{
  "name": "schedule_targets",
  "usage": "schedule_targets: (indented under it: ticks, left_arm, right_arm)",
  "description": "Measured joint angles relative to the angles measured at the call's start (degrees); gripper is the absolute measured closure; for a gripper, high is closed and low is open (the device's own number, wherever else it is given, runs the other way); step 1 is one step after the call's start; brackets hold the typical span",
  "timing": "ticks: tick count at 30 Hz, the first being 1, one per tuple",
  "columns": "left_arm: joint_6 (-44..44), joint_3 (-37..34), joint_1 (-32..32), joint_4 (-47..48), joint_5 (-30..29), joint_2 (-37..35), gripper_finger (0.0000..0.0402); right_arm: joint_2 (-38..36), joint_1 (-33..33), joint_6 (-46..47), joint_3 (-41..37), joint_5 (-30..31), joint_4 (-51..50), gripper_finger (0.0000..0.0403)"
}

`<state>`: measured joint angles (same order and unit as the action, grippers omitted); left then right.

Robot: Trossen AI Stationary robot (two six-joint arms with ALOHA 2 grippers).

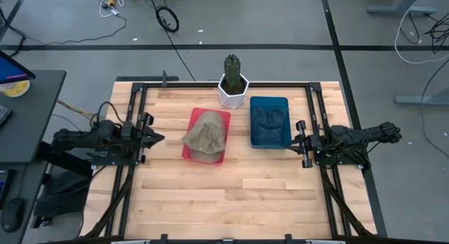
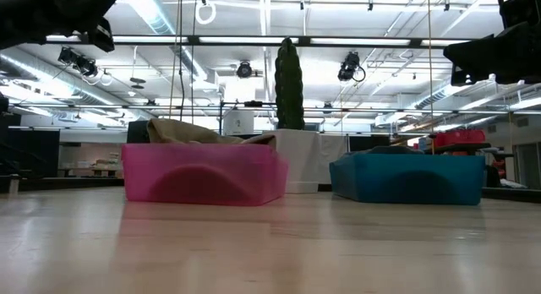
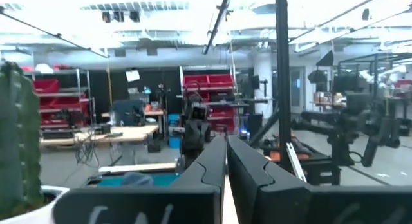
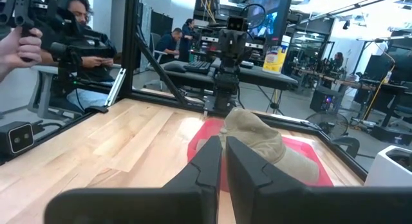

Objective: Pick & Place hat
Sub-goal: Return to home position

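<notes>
The pale wooden table (image 2: 270,243) fills the foreground of the low view. Farther back on it stands a translucent red plastic bin (image 2: 203,174) with a crumpled brown fabric cap (image 2: 182,131) showing above its rim. A teal-blue plastic bin (image 2: 410,177) stands beside it, and a tall green cactus (image 2: 289,83) rises behind them. From above, the cap lies inside the red bin, covering most of it. The left gripper (image 1: 156,138) sits at the table's left side and the right gripper (image 1: 295,140) at its right, both pointing inward. In each wrist view, that gripper's fingers are pressed together, gripping nothing.
</notes>
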<state>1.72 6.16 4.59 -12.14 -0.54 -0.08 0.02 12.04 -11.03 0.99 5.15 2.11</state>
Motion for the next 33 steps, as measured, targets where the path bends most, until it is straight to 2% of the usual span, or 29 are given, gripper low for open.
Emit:
schedule_targets:
  ticks: [10, 16, 26, 33]
  left_arm:
    - [-0.63, -1.10, -0.01, -1.69, 0.79, 0.35, 0.0381]
    - [0.34, -5.57, 0.12, -7.39, 1.64, 0.27, 0.0381]
    - [3.44, -5.65, 0.03, -3.47, 0.16, 0.40, 0.0381]
    - [8.11, -5.65, 0.01, 7.09, -1.94, 0.42, 0.0381]
  right_arm:
    - [0.00, 0.01, 0.00, 0.00, 0.02, 0.00, 0.0378]
    - [-0.01, 0.00, 0.00, 0.00, 0.00, 0.00, 0.0378]
    - [0.01, 0.00, 0.00, 0.00, 0.00, 0.00, 0.0378]
    - [0.01, 0.01, 0.00, 0.00, 0.00, 0.00, 0.0378]
